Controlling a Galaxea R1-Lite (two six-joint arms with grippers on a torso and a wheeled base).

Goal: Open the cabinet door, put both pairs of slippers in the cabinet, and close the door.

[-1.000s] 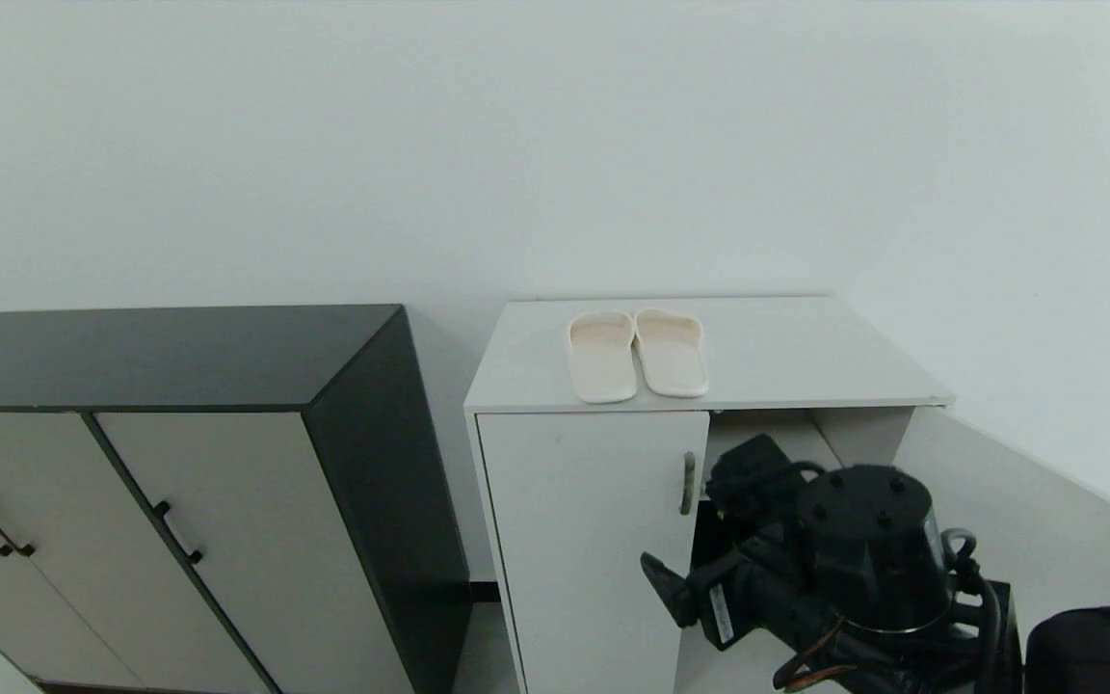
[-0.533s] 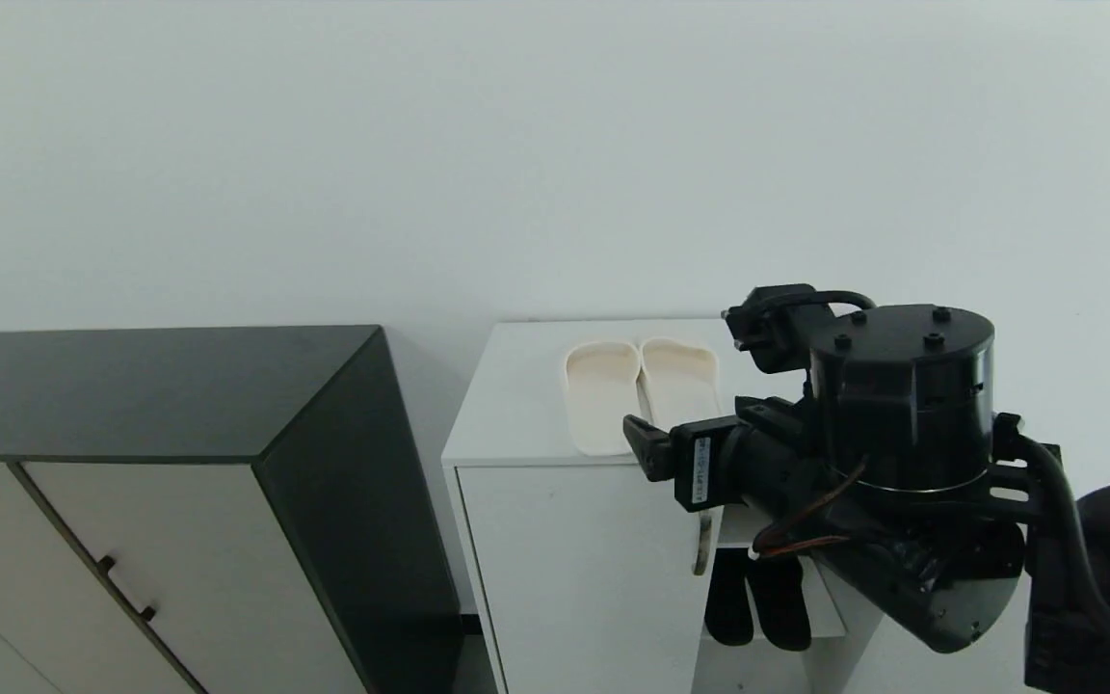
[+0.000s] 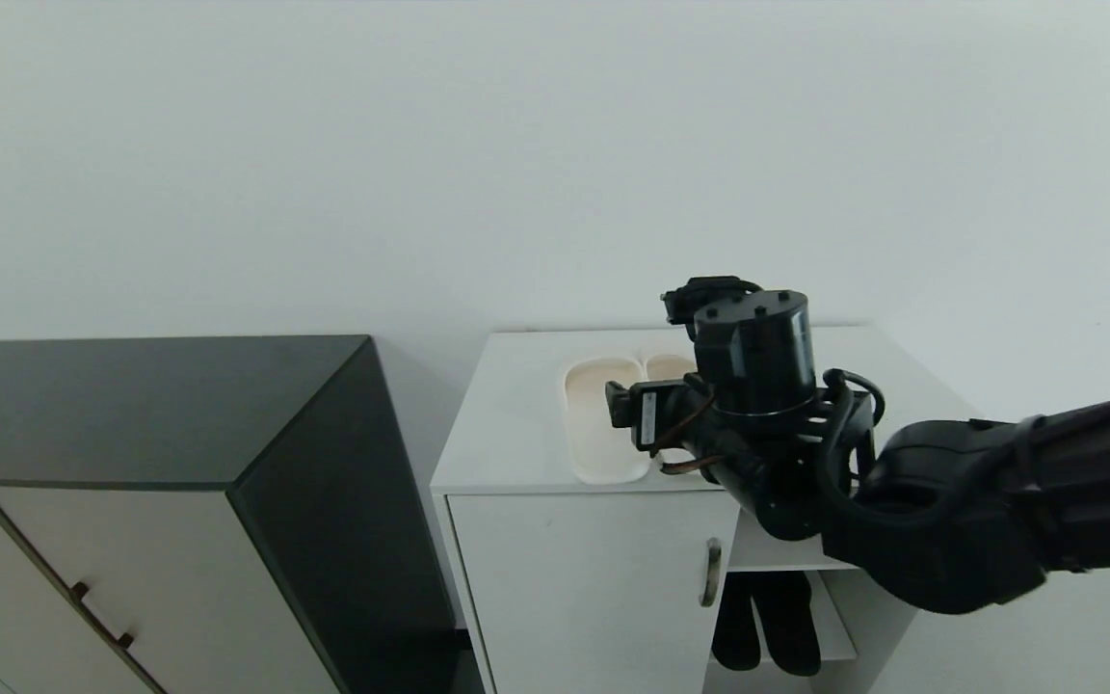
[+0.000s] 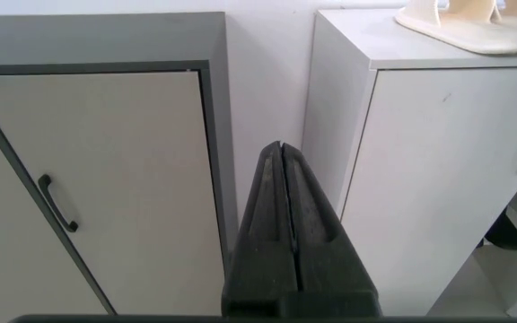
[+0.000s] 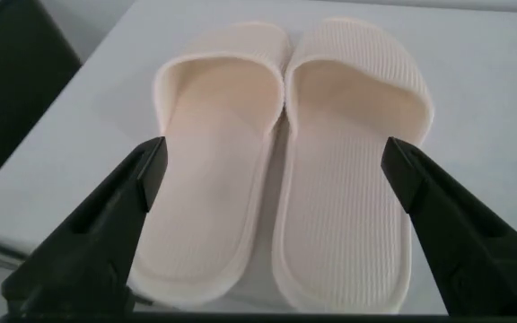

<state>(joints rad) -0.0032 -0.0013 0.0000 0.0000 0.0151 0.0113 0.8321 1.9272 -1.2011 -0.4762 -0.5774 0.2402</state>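
A pair of cream slippers [image 3: 601, 424] [image 5: 285, 152] lies side by side on top of the white cabinet [image 3: 516, 424]. My right gripper [image 5: 275, 152] hovers open just above them, one finger over each slipper, nothing held. In the head view the right wrist covers most of the right-hand slipper. A pair of black slippers [image 3: 767, 622] [image 4: 508, 235] stands on a shelf in the cabinet's open right half. The left door [image 3: 594, 588], with a handle [image 3: 710, 573], is closed. My left gripper [image 4: 282, 179] is shut and empty, low in front of the gap between the two cabinets.
A black-topped cabinet [image 3: 160, 405] [image 4: 106, 179] with pale doors stands directly left of the white one, a narrow gap between them. A plain wall runs behind both. Bare cabinet top [image 3: 892, 386] lies right of the slippers.
The head camera has shifted. My right arm rose from in front of the open compartment to above the cabinet top, over the cream slippers.
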